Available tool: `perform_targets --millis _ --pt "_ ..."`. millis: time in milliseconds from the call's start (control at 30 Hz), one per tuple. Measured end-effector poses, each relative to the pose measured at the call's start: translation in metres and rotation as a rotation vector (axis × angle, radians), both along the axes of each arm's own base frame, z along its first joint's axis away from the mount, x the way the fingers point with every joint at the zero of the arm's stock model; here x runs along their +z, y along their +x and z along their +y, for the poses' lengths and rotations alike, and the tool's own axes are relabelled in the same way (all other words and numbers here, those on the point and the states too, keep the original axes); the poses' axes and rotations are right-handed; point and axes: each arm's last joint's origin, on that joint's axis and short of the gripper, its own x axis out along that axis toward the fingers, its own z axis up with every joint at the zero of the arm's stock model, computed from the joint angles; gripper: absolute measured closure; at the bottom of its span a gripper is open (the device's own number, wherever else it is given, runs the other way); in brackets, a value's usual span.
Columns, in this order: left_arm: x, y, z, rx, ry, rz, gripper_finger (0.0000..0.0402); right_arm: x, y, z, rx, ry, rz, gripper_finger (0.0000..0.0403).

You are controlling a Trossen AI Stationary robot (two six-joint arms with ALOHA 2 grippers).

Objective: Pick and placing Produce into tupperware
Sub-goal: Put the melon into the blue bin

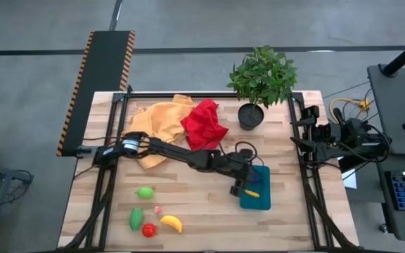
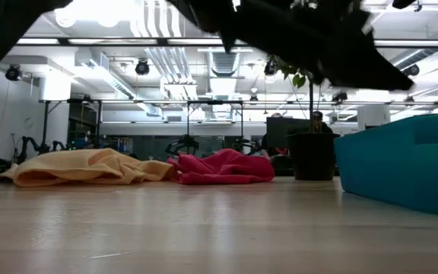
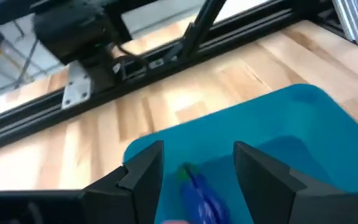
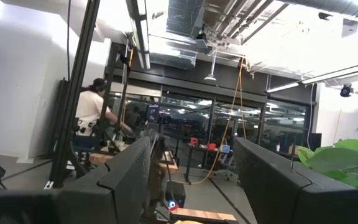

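I have the left gripper (image 1: pixel 245 188) hanging over the far-left part of the tupperware (image 1: pixel 261 200), the arm reaching across the table from its left side. In the left wrist view the teal floor of the tupperware (image 3: pixel 272 124) fills the space beyond the two dark fingers (image 3: pixel 143 171), and the purple eggplant (image 3: pixel 202 198) lies on that floor right in the gap between them, touching neither that I can see. Its long axis runs roughly along the direction the gripper points, green stem end away from the wrist. The fingers stand partly apart with clear teal on both sides of the eggplant, so I read this as a release, not a grip.

Inside the tupperware the high view also shows a small yellow piece (image 1: pixel 252 193) just beside the gripper; I cannot tell what it is.

The rest of the produce lies well to the left of the tupperware: a green piece (image 1: pixel 144 192), a longer green piece (image 1: pixel 136 218), the red tomato (image 1: pixel 148 229), the yellow banana (image 1: pixel 172 223) and a small pink bit (image 1: pixel 157 209). All of it is nearer the left arm.

The right gripper (image 1: pixel 297 143) is parked at the table's right edge, beyond the tupperware, its fingers (image 4: pixel 129 177) partly open on nothing.
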Motion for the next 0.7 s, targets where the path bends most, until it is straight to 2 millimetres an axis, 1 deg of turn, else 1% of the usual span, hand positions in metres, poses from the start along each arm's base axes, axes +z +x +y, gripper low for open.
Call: perform_targets --millis 100,167,200,300,367,433,500,567,633,700 --pt "0.021 -0.016 -0.003 0.051 0.023 0.080 0.0224 0.000 0.000 0.000 0.001 0.002 0.003 0.0179" --pt "0.031 -0.027 -0.008 0.081 0.053 0.135 0.0224 0.000 0.000 0.000 0.001 0.002 0.003 0.0179" --pt "0.039 -0.035 -0.011 0.101 0.067 0.167 0.0224 0.000 0.000 0.000 0.001 0.002 0.004 0.0179" --pt "0.051 -0.058 -0.022 0.163 0.104 0.273 0.0224 0.000 0.000 0.000 0.001 0.002 0.005 0.0179" --pt "0.054 -0.078 -0.029 0.218 0.125 0.387 0.0224 -0.001 0.001 0.000 0.001 0.001 0.009 0.0179" --pt "0.060 -0.095 -0.036 0.271 0.109 0.464 0.0224 -0.001 0.000 0.000 0.001 0.001 0.012 0.0179" --pt "0.062 -0.116 -0.040 0.334 0.096 0.583 0.0224 0.000 0.000 0.000 0.001 0.002 0.008 0.0179" --pt "0.069 -0.135 -0.046 0.388 0.059 0.645 0.0224 -0.001 0.000 0.000 0.001 0.001 0.010 0.0179" --pt "0.071 -0.158 -0.049 0.455 0.050 0.748 0.0224 0.000 0.000 0.000 0.001 0.002 0.006 0.0179" --pt "0.077 -0.176 -0.054 0.512 0.020 0.793 0.0224 -0.001 0.000 0.000 0.001 0.002 0.009 0.0179"
